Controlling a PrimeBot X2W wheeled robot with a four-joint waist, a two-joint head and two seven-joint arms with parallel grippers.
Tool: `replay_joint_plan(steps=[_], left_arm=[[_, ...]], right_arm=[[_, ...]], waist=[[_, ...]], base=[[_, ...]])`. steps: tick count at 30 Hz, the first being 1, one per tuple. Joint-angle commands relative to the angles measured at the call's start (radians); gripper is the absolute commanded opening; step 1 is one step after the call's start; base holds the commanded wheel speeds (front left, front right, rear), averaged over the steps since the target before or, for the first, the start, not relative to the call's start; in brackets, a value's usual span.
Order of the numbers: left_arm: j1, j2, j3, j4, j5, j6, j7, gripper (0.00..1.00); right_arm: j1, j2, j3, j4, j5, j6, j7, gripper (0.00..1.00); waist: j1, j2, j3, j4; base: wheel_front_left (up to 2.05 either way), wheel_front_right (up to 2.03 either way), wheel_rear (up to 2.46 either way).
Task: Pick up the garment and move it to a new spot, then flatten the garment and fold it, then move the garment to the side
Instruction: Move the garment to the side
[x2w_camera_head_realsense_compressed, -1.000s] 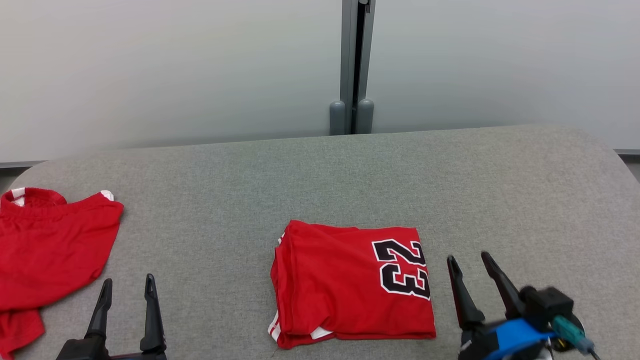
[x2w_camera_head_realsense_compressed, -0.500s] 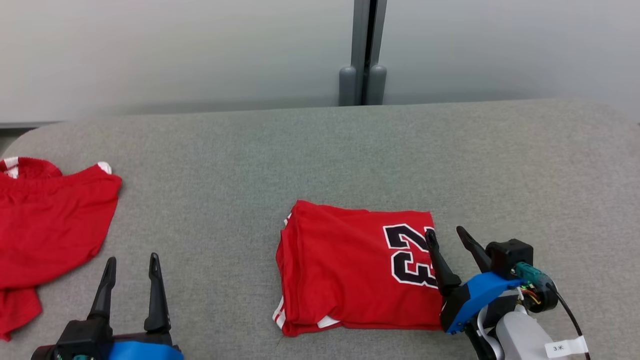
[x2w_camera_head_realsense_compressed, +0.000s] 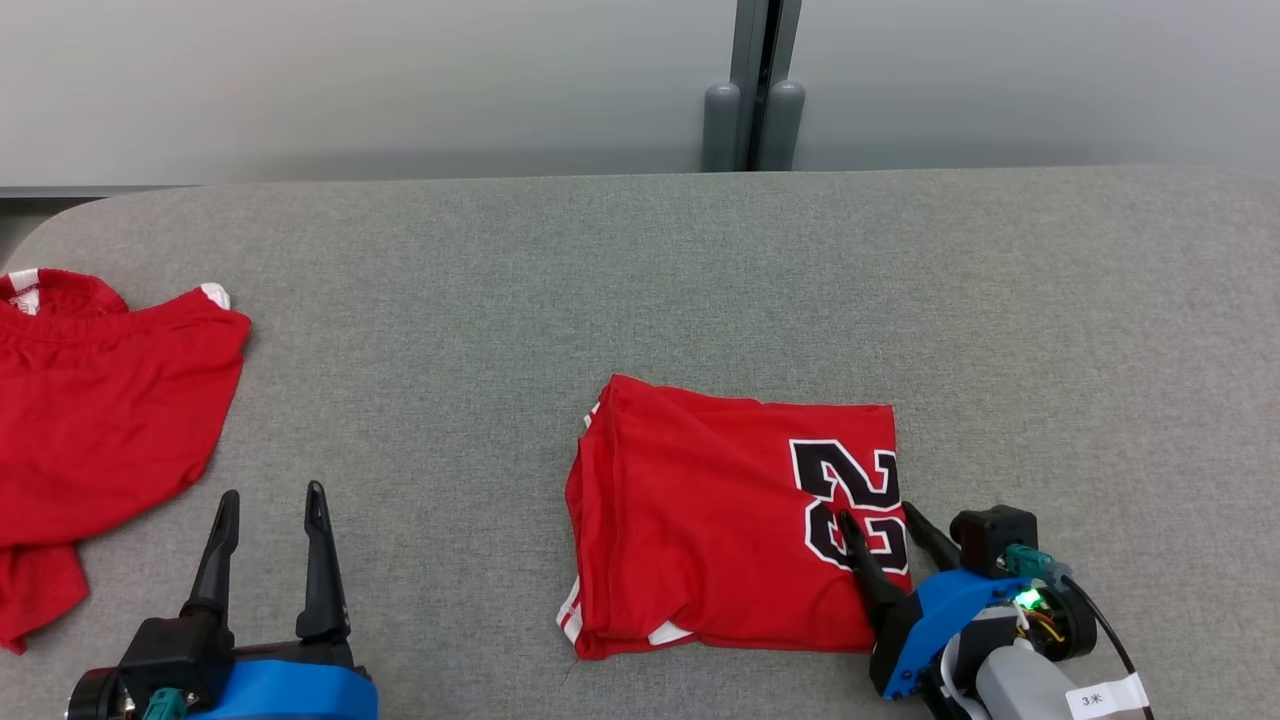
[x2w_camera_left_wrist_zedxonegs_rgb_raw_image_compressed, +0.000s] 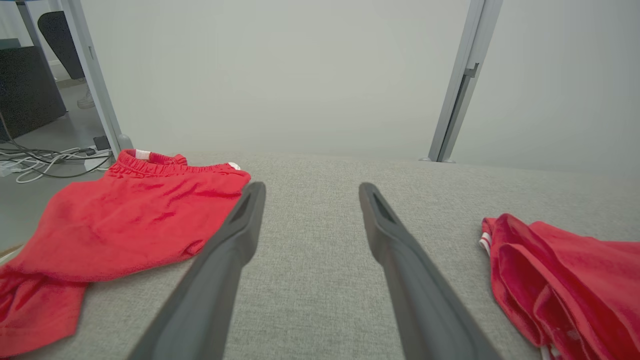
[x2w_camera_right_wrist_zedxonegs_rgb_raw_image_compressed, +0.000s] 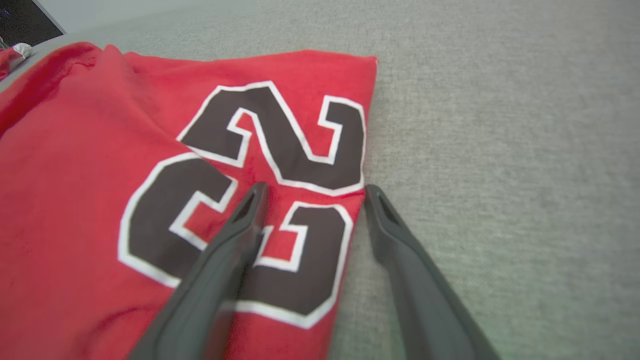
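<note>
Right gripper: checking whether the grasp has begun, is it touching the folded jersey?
Cannot tell. The right wrist view shows the open right gripper straddling an edge of the folded jersey, one finger over its number; contact isn't plain.

folded red jersey (x2w_camera_head_realsense_compressed: 700, 520) with a black 23 sitting mid grey fabric-topped desk (x2w_camera_head_realsense_compressed: 640, 280), right pincer (x2w_camera_head_realsense_compressed: 878, 514) spread wide at its right edge, one finger over the number, the other along the hem, left pincer (x2w_camera_head_realsense_compressed: 273, 491) gaping over bare desk lower left, second red garment (x2w_camera_head_realsense_compressed: 100, 420) far left
</note>
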Motion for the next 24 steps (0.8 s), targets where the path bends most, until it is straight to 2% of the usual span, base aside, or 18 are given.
replay_joint_plan(steps=[1,4,5,6,7,17,24], left_arm=[[-0.019,0.0,-0.005,0.003,-0.005,0.006,-0.004,1.0],[-0.019,0.0,-0.012,0.006,-0.012,0.009,-0.004,1.0],[-0.021,0.0,-0.014,0.008,-0.012,0.01,-0.004,1.0],[-0.021,0.0,-0.014,0.009,-0.013,0.011,-0.004,1.0],[-0.022,0.0,-0.015,0.01,-0.016,0.012,-0.004,1.0],[-0.013,0.0,-0.017,0.008,-0.028,0.014,-0.004,1.0],[-0.03,0.0,-0.026,-0.011,-0.022,0.011,-0.004,1.0]], right_arm=[[0.01,0.0,0.029,0.019,0.026,0.0,0.005,1.0],[0.015,0.003,0.079,0.045,0.061,0.001,0.008,1.0],[0.013,0.003,0.093,0.052,0.075,0.002,0.009,0.37],[0.01,0.004,0.106,0.052,0.088,0.002,0.01,0.11],[0.001,0.005,0.112,0.044,0.099,0.002,0.009,0.0],[-0.042,-0.026,0.031,-0.054,0.036,0.0,0.001,0.0],[-0.028,-0.061,-0.028,-0.124,0.002,0.0,0.001,0.0]], waist=[[-0.0001,0.0,0.0,0.0],[-0.0001,0.0,0.0,-0.002],[-0.0001,0.0,0.001,-0.001],[-0.0001,0.0,0.002,-0.001],[-0.0001,0.0,0.003,-0.002],[-0.0001,0.0,0.002,-0.018],[-0.0001,0.0,0.027,-0.068]], base=[[0.0,0.0,0.0],[0.0,0.0,0.0],[0.0,0.0,0.0],[0.0,0.0,0.0],[0.0,0.0,0.0],[0.0,0.0,0.0],[0.0,0.0,0.0]])
